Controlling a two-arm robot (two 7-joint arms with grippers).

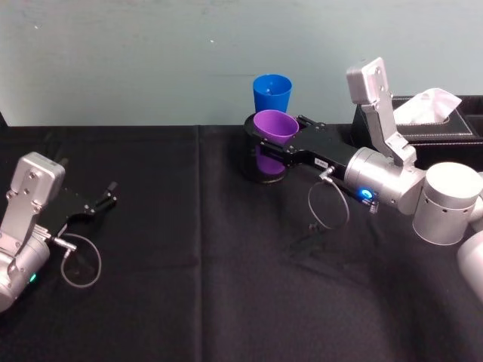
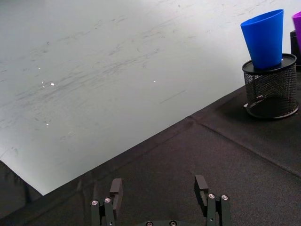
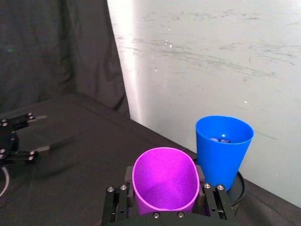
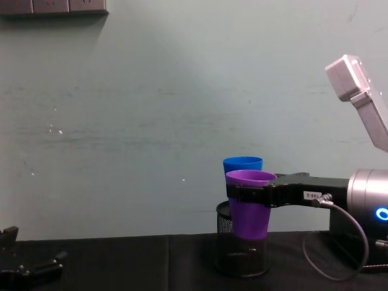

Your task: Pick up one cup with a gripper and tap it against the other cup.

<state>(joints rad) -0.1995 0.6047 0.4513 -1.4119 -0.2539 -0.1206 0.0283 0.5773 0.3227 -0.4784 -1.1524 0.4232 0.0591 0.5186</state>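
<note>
While the purple cup (image 1: 273, 127) is being held upright in the air, it is being clamped just below its rim by the right gripper (image 1: 270, 147), with one finger being pressed against each side of the cup wall. The cup is being positioned just in front of the blue cup (image 1: 272, 92), which is being carried upright on top of the mesh holder (image 2: 272, 87). Whether the two cups are touching cannot be told. The left gripper (image 1: 106, 197) is being rested on the table (image 1: 189, 264) at the far left, well apart from both cups, fingers spread wide.
</note>
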